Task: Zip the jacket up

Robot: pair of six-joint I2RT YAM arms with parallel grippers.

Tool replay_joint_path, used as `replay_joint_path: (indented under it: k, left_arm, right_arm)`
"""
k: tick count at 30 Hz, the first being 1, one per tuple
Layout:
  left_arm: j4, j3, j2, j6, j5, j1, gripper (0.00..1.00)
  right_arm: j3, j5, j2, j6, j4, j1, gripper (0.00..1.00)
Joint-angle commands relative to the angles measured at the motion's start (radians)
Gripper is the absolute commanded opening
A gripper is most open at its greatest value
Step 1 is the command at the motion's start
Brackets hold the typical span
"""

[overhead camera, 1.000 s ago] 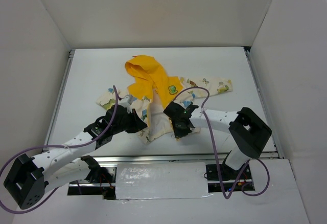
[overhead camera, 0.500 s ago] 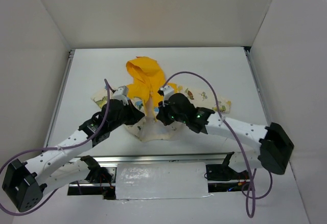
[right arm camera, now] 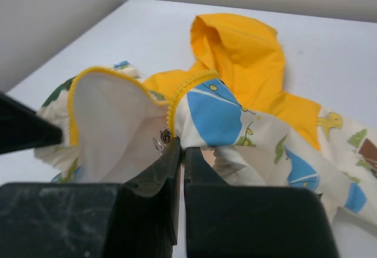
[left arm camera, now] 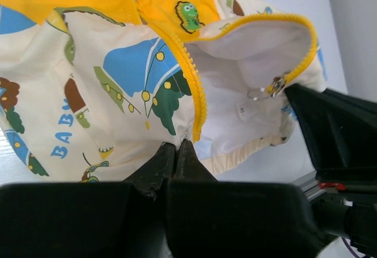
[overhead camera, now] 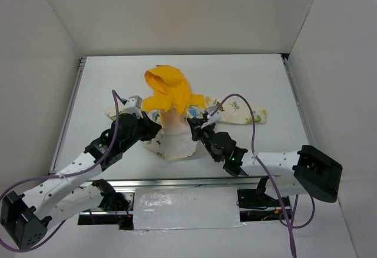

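Cream and yellow jacket point(overhead camera: 171, 93) lies mid-table point(overhead camera: 259, 75), hood away from the arms. Left claw point(left arm camera: 177, 147) is pinched tight on the left front hem beside the zip point(left arm camera: 191, 81). The front gapes with the white lining showing and the zip sides look unjoined, so all the closing is left. Right claw point(right arm camera: 179, 147) is clamped on the right front edge by the slider point(right arm camera: 164, 135). Against a second ago, both claws sit further up the table, the hem is bunched and raised, and the right elbow is lower.
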Motion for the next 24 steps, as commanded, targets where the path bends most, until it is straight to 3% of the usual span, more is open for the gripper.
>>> replay_joint_path:
  k: [1,2,4,5,7,8,9,11,13,18,24]
  left_arm:
    - [0.146,-0.009,-0.053,0.068,0.055,0.004,0.0]
    - [0.169,-0.028,-0.075,0.082,0.075,0.004,0.0]
    - [0.212,-0.047,-0.095,0.09,0.084,0.004,0.0]
    - [0.209,-0.047,-0.104,0.093,0.076,0.004,0.0]
    - [0.171,-0.039,-0.098,0.098,0.053,0.005,0.0]
    - [0.159,-0.03,-0.092,0.095,0.035,0.005,0.0]
    - [0.128,-0.021,-0.083,0.093,0.011,0.005,0.0]
    - [0.106,0.002,-0.069,0.095,0.006,0.007,0.0]
    - [0.132,-0.012,-0.078,0.101,0.039,0.007,0.0]
    - [0.292,-0.073,-0.141,0.113,0.116,0.007,0.0]
    - [0.405,-0.133,-0.184,0.128,0.178,0.007,0.0]
  right_arm:
    - [-0.06,-0.05,-0.085,0.059,0.22,0.012,0.0]
    - [-0.095,-0.073,-0.093,0.073,0.232,0.003,0.0]
    - [-0.14,-0.281,-0.19,0.048,0.262,-0.008,0.0]
    - [-0.101,-0.419,-0.237,0.029,0.181,-0.02,0.0]
    - [0.035,-0.687,-0.212,-0.069,-0.251,-0.058,0.0]
    - [0.177,-0.585,-0.157,-0.137,-0.377,-0.048,0.0]
    - [0.215,-0.265,-0.059,-0.137,-0.471,-0.037,0.0]
    - [0.179,-0.106,-0.029,-0.124,-0.377,-0.04,0.0]
    - [0.101,-0.126,-0.114,-0.06,-0.163,-0.041,0.0]
    - [-0.016,-0.291,-0.151,0.139,0.056,-0.051,0.0]
    - [-0.09,-0.451,-0.148,0.313,0.166,-0.051,0.0]
